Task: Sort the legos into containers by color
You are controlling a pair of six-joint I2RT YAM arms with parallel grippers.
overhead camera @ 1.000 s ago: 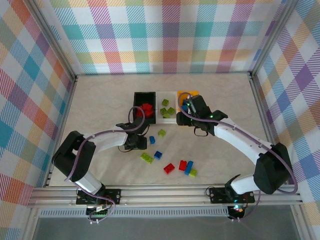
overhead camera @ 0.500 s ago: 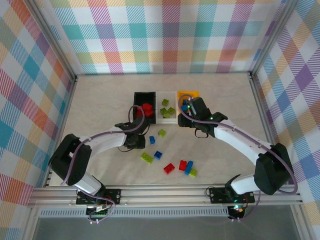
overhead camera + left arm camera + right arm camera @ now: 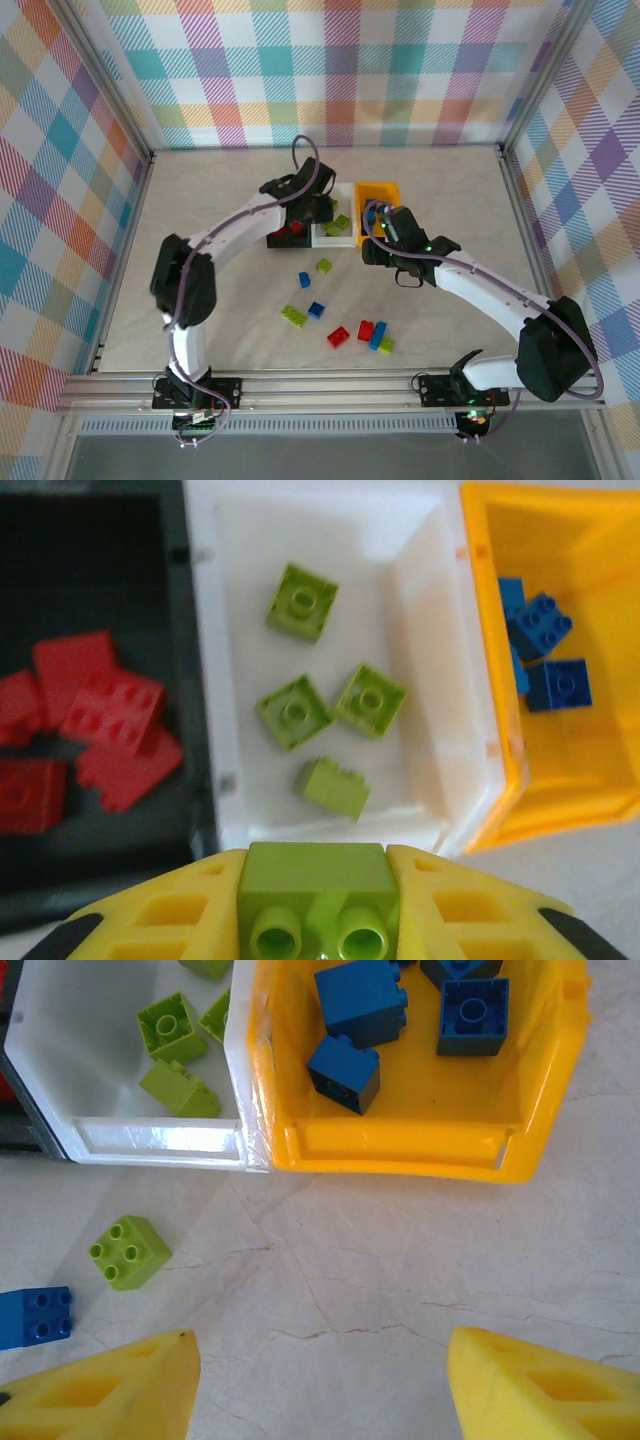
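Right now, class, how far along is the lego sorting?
Done: reds in the black bin, four greens in the white bin, blues in the orange bin. In hand: left fingers hold a green brick by the white bin. Left: about eight loose legos on the table; right fingers open, empty.

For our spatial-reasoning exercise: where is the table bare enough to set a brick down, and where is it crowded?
Bare: the strip between the bins and back wall, and right of the orange bin. Crowded: near centre, among the loose legos.
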